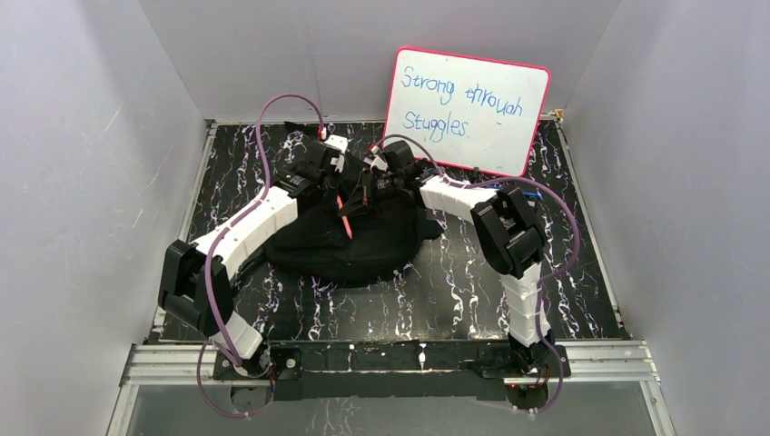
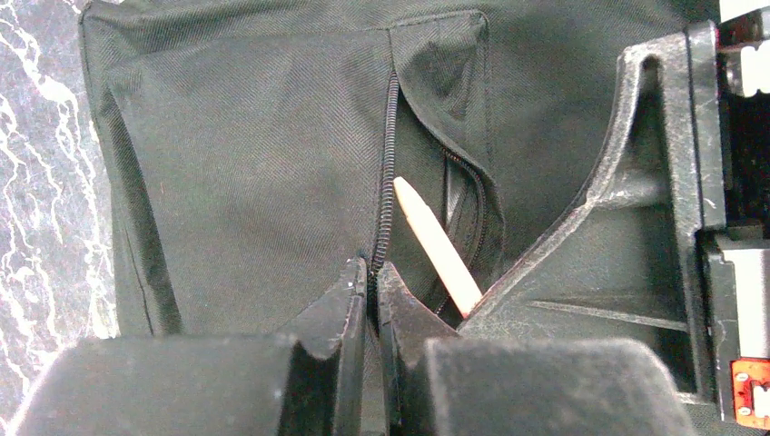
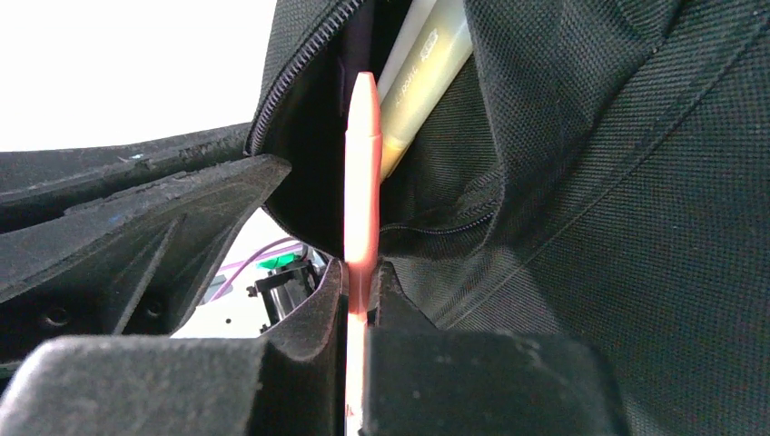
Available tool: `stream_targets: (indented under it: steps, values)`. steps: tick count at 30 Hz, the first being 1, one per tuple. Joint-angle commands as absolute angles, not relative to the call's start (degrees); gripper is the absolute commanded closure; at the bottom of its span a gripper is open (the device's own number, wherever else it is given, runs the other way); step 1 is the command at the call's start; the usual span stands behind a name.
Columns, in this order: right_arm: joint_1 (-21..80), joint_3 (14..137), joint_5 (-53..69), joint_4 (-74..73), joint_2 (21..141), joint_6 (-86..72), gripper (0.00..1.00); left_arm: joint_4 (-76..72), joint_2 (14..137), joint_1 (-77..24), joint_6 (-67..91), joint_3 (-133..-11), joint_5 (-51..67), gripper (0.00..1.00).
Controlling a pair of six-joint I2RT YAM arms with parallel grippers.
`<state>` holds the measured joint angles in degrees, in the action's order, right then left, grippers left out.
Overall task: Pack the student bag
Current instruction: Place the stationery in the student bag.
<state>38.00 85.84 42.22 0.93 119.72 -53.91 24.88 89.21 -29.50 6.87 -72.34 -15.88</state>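
Top external: whiteboard [image 1: 468, 111] beyond bag [image 1: 363, 245] reads "Strong through Stuggles".

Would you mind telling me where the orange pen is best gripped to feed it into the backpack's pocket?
Probably on its rear shaft, as the right claw has it now: the orange pen is slim and straight, so pinching across the barrel from behind leaves the tapered tip free to enter the open pocket of the backpack, beside the pale marker already inside.
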Motion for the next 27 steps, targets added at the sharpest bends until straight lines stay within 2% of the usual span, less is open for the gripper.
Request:
stream_targets:
  steps: [1, 14, 27]
  values:
    - [38.4, 89.6, 44.3, 4.5, 121.2, -56.7, 1.0, 22.9, 85.7, -30.3, 7.4, -71.5, -14.3, 1.0]
    - [38.4, 97.9, 45.0, 5.4, 127.2, -61.2, 1.0, 22.9, 83.1, -30.9, 8.9, -69.9, -11.3, 1.0]
    - [38.8, 90.7, 35.4, 17.1, 124.7, -70.0, 1.0, 26.1, 82.3, -31.1, 9.0, -70.9, -7.4, 1.0]
